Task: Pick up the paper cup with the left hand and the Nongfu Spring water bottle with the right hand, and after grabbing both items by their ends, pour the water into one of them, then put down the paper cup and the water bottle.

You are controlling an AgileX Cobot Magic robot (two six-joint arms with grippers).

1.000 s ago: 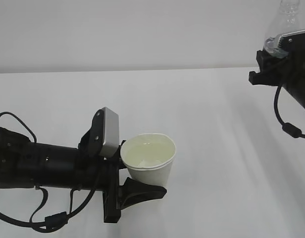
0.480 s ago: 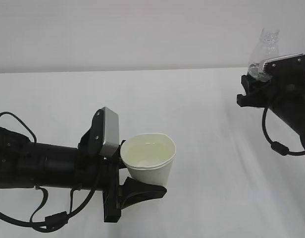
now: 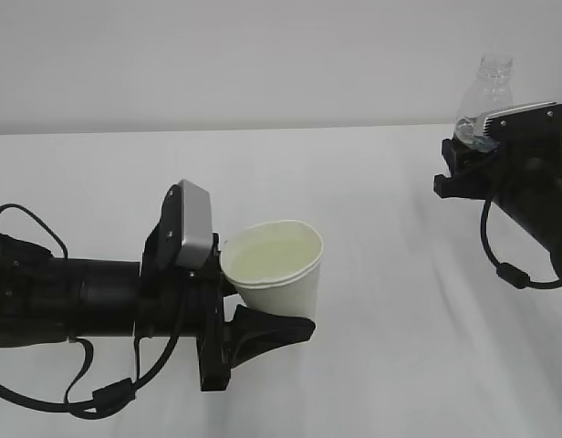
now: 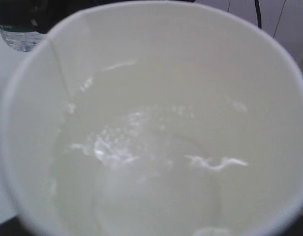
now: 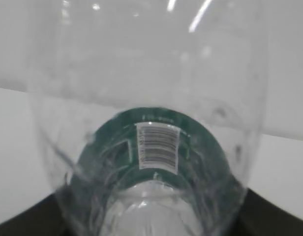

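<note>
The white paper cup [image 3: 283, 285] hangs above the table, tilted slightly, with my left gripper [image 3: 255, 308] shut on its lower half. Water [image 3: 272, 258] fills the cup to a little below the rim. In the left wrist view the cup [image 4: 156, 44] takes up the whole frame, with rippled water [image 4: 156, 167] inside it. At the far right my right gripper [image 3: 473, 151] is shut on the lower part of the upright Nongfu Spring water bottle [image 3: 488, 91]. Its open neck points up. The right wrist view looks along the clear bottle [image 5: 151, 73] to its green label [image 5: 107, 152]. No water level shows in it.
The white table [image 3: 372, 201] stretches between the two arms, against a plain pale wall. Black cables [image 3: 500, 265] hang from the right arm, and others loop under the left arm [image 3: 62, 301]. A bit of the bottle [image 4: 18, 39] peeks past the cup's rim.
The right gripper has come down and leftward with the bottle, which now stands upright and in full view. The left arm has rolled slightly, tilting the cup a little.
</note>
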